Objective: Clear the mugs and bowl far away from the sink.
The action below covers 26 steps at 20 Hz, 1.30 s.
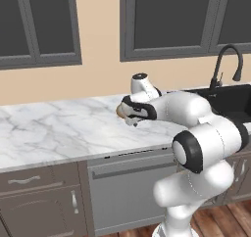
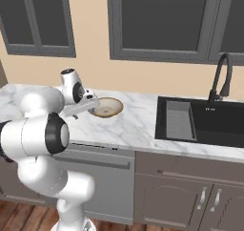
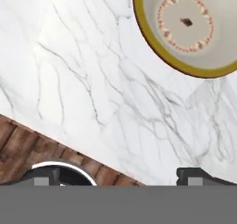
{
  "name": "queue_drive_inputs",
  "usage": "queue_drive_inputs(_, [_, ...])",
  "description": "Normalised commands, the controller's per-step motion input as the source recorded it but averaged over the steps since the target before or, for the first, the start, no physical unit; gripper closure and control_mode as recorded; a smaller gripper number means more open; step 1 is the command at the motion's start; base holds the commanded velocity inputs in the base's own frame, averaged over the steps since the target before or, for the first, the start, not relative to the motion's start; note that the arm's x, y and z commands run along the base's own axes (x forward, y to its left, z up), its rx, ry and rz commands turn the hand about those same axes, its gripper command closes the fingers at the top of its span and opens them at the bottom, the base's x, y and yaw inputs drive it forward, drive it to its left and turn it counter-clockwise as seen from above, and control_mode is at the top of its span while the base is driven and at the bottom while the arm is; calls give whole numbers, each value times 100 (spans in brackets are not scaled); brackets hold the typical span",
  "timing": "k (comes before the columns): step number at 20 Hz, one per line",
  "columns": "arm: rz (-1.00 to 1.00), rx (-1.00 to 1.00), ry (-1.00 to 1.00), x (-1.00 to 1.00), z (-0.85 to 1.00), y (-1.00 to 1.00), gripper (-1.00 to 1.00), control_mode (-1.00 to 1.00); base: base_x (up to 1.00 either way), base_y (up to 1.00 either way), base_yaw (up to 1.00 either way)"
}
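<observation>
Nearest to the base cameras, the white robot arm with dark joints [image 1: 206,143] is rising in front of the grey cabinet fronts [image 2: 176,192] and is bending forward over the white marble counter with grey veins [image 1: 54,128]. At its end, the two-finger gripper [image 2: 95,102] is hanging above the counter, just beside the near edge of the wide shallow bowl with an orange-brown rim and a cream inside [image 2: 107,107]. In the hand view, the two dark fingertips [image 3: 196,174] are standing far apart at the bottom, so the jaws are wide open and nothing is lying between them. In the same view, the bowl [image 3: 185,26] is sitting at the top right, with a ring of small reddish marks and one dark spot on its inside. It is not touching the fingers.

The bowl is resting on the counter to the left of the large black rectangular sink [image 2: 209,120], with a stretch of bare marble between them. Inside the sink, a grey ribbed rack insert [image 2: 178,118] is lying at the left side. A tall black gooseneck tap [image 2: 221,77] is standing behind the basin. Dark grey-framed windows [image 2: 162,20] are filling the beige wall above the counter.
</observation>
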Motion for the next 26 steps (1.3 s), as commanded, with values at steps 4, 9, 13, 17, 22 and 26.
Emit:
queue_drive_inputs(4, [12, -2, 0, 46, -22, -5, -100, -100, 0, 0, 0])
queue_drive_inputs(9, [10, 0, 0, 31, -51, -1, -100, -100, 0, 0, 0])
queue_drive_inputs(13, [9, 0, -10, 15, -45, -1, -100, -100, 0, 0, 0])
queue_drive_inputs(17, [3, 0, -17, 36, -4, -4, -100, -100, 0, 0, 0])
queue_drive_inputs(22, [0, 0, -11, 34, -8, -2, -100, -100, 0, 0, 0])
queue_drive_inputs(26, [0, 0, -5, 31, -27, 0, -100, -100, 0, 0, 0])
